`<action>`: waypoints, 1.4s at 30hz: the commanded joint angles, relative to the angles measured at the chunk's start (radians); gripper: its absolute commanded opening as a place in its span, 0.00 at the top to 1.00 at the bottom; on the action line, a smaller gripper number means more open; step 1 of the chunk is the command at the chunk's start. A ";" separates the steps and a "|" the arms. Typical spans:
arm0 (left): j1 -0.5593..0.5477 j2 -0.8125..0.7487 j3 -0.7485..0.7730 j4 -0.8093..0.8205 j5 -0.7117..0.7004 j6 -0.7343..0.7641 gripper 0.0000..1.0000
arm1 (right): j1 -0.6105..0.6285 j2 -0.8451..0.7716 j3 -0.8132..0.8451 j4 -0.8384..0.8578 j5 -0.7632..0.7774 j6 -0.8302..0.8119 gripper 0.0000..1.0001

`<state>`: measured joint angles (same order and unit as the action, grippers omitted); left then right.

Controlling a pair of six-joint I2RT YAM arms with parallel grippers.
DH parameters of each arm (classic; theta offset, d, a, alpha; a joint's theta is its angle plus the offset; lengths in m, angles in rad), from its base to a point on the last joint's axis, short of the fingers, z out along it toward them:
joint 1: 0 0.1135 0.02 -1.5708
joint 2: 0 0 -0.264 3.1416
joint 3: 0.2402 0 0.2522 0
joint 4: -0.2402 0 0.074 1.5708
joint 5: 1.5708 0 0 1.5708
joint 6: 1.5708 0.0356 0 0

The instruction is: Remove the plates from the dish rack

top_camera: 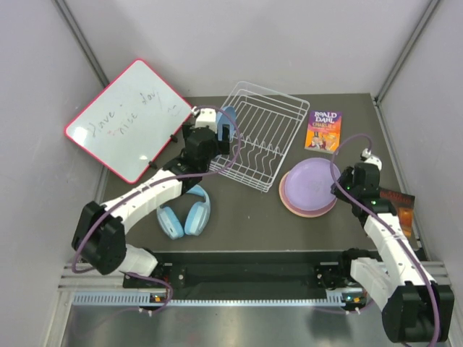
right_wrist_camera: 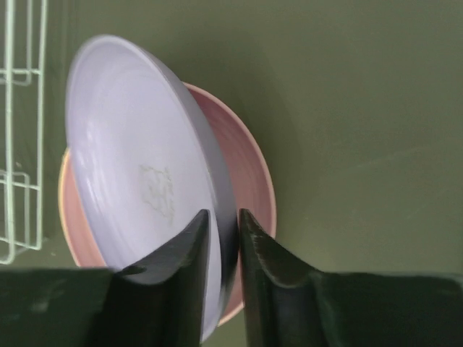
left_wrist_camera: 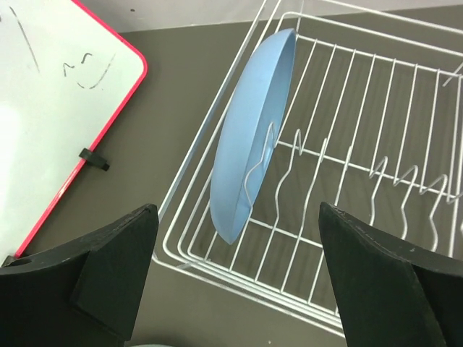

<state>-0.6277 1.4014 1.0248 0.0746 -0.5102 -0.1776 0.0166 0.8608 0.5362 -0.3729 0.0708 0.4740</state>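
Blue round plastic plate (left_wrist_camera: 253, 130) is remaining in the white wire dish rack (top_camera: 271, 116) at 9 o'clock; our left gripper (left_wrist_camera: 239, 278) is hovering spread, our right gripper (right_wrist_camera: 223, 238) is pinching the purple plate (right_wrist_camera: 137, 173) onto the pink one (right_wrist_camera: 249, 166).

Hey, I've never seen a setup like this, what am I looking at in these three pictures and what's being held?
Two robot arms sit at a table's near edge. The overhead picture shows everything; the other two come from cameras on each wrist. On the table lie a white wire dish rack, a red-framed whiteboard, light blue headphones and a book. One blue plate stands on edge in the rack; the left gripper is open in front of it. The right gripper pinches the rim of a purple plate, tilted over a pink plate with an orange-yellow edge showing underneath.
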 commanded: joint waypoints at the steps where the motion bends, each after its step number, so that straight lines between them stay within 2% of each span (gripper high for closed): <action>1: 0.013 0.054 0.038 0.112 0.035 0.030 0.04 | -0.007 0.004 0.010 0.078 -0.058 -0.015 0.63; 2: 0.020 0.077 0.044 0.122 0.035 0.032 0.04 | -0.009 0.009 0.018 0.072 -0.058 -0.020 0.55; 3: 0.025 0.088 0.049 0.137 0.035 0.036 0.04 | -0.007 0.015 0.022 0.066 -0.057 -0.032 0.40; 5: 0.039 0.122 0.070 0.145 0.045 0.043 0.04 | -0.009 0.017 0.039 0.043 -0.049 -0.040 0.31; 6: 0.042 0.133 0.078 0.151 0.048 0.049 0.05 | -0.009 0.012 0.044 0.037 -0.043 -0.046 0.23; 10: 0.048 0.188 0.129 0.159 0.056 0.072 0.08 | -0.009 -0.029 0.071 -0.018 0.001 -0.052 0.13; 13: 0.049 0.228 0.156 0.160 0.056 0.079 0.18 | -0.009 -0.074 0.103 -0.064 0.044 -0.063 0.11; 14: 0.049 0.243 0.161 0.160 0.055 0.082 0.23 | -0.009 -0.086 0.110 -0.084 0.058 -0.063 0.08; 15: 0.049 0.251 0.167 0.162 0.056 0.090 0.36 | -0.009 -0.107 0.114 -0.093 0.064 -0.070 0.07; 17: 0.048 0.275 0.182 0.159 0.024 0.090 0.52 | -0.009 -0.124 0.130 -0.116 0.086 -0.078 0.05; 18: 0.049 0.281 0.184 0.165 0.013 0.092 0.71 | -0.009 -0.140 0.133 -0.123 0.092 -0.078 0.05; 21: 0.048 0.294 0.181 0.175 -0.024 0.105 0.95 | -0.009 -0.158 0.137 -0.135 0.113 -0.084 0.03; 22: 0.046 0.291 0.178 0.180 -0.031 0.110 1.00 | -0.009 -0.163 0.136 -0.136 0.113 -0.084 0.03; 25: 0.036 0.288 0.156 0.227 -0.071 0.148 1.00 | -0.009 -0.160 0.133 -0.132 0.101 -0.080 0.02; 28: 0.010 0.301 0.136 0.312 -0.190 0.213 1.00 | -0.009 -0.154 0.133 -0.130 0.089 -0.078 0.02; 29: -0.013 0.309 0.135 0.347 -0.282 0.242 1.00 | -0.007 -0.152 0.133 -0.127 0.083 -0.077 0.02; 33: -0.067 0.381 0.159 0.528 -0.462 0.484 1.00 | -0.009 -0.160 0.131 -0.123 0.067 -0.077 0.01; 37: -0.092 0.432 0.159 0.703 -0.550 0.610 1.00 | -0.009 -0.163 0.125 -0.121 0.067 -0.078 0.01; 42: -0.104 0.443 0.161 0.821 -0.610 0.743 1.00 | -0.009 -0.161 0.127 -0.120 0.063 -0.080 0.00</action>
<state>-0.7258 1.8641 1.1591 0.6235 -1.0161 0.4442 0.0162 0.7094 0.6361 -0.5102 0.1402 0.4030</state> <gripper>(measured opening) 0.089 0.993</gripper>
